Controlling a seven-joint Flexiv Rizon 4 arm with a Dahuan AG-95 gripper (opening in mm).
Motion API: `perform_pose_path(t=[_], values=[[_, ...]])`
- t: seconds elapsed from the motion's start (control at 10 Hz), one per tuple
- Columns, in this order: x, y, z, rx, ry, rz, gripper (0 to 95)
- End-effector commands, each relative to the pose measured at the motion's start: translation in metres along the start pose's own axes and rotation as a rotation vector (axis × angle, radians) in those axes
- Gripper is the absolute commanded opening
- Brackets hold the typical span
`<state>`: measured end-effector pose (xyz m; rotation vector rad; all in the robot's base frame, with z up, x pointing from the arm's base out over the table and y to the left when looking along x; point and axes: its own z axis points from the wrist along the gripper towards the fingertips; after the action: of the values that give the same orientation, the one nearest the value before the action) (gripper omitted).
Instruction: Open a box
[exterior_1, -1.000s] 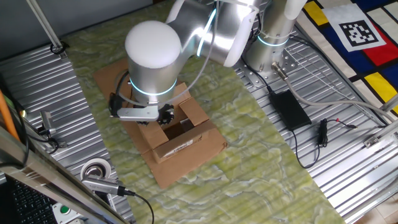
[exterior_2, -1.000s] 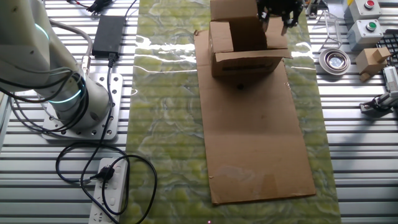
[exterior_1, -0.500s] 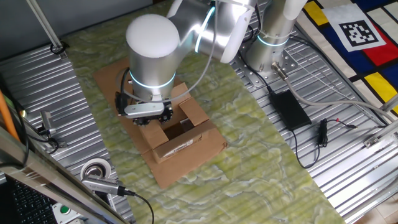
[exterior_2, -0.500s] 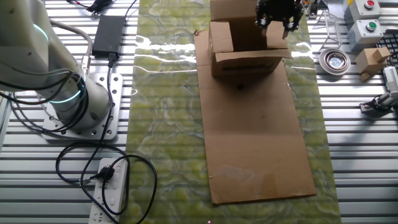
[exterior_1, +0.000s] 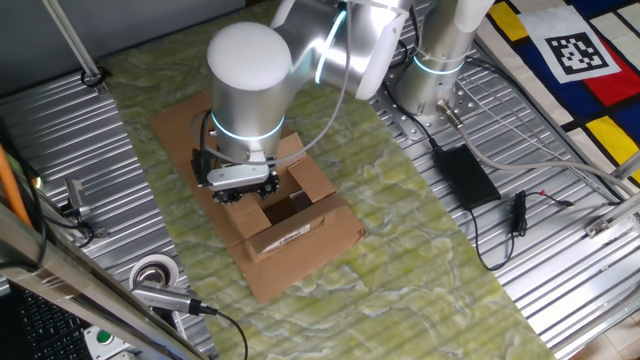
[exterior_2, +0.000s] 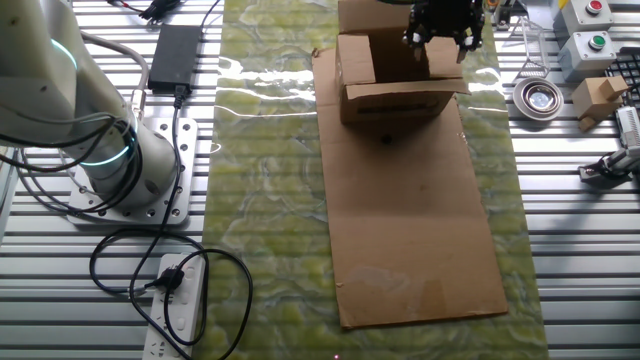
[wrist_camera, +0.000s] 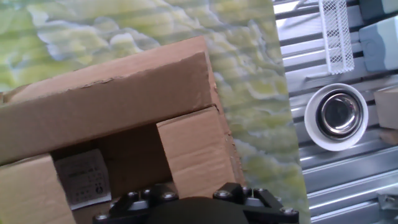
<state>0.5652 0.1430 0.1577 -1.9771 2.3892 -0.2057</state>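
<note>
The box (exterior_1: 296, 226) is small and brown and stands on a flat cardboard sheet (exterior_2: 410, 230). Its top flaps are raised and its dark inside shows. In the other fixed view the box (exterior_2: 400, 95) sits at the sheet's far end. My gripper (exterior_2: 438, 42) hangs over its right upright flap, the two dark fingers apart. From the first fixed view the gripper (exterior_1: 243, 190) is at the box's left rim, partly hidden by the wrist. The hand view looks down into the box (wrist_camera: 118, 99): a flap (wrist_camera: 199, 152) rises toward the black hand housing (wrist_camera: 193, 208). No fingertips show there.
A metal bowl in a white holder (exterior_2: 540, 95) lies on the ribbed metal right of the box; it also shows in the hand view. Grey button boxes (exterior_2: 590, 45) stand beyond it. A power brick (exterior_1: 465, 175) with cables and the arm's base (exterior_2: 110, 160) flank the green mat.
The hand has shifted a little sideways toward the box's middle and turned slightly. The box and its flaps look unchanged.
</note>
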Motion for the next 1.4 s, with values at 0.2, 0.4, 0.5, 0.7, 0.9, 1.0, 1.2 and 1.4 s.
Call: perform_pose_path(t=[0.2, 0.4, 0.5, 0.7, 0.9, 1.0, 1.2, 1.4], values=[[-0.0001, 0.0000, 0.0015, 0.012, -0.001, 0.001, 76.0], [-0.0004, -0.0003, 0.0040, 0.033, -0.003, -0.003, 76.0], [-0.0008, -0.0003, 0.0051, 0.035, -0.004, -0.004, 76.0], [-0.0009, -0.0002, 0.0059, 0.037, -0.003, -0.001, 76.0], [-0.0013, -0.0012, 0.0058, 0.043, -0.003, 0.000, 76.0], [-0.0023, -0.0034, 0.0052, 0.045, -0.001, -0.004, 76.0], [-0.0041, -0.0076, 0.0039, 0.047, 0.002, -0.013, 57.0], [-0.0044, -0.0081, 0.0047, 0.048, 0.004, -0.015, 57.0]])
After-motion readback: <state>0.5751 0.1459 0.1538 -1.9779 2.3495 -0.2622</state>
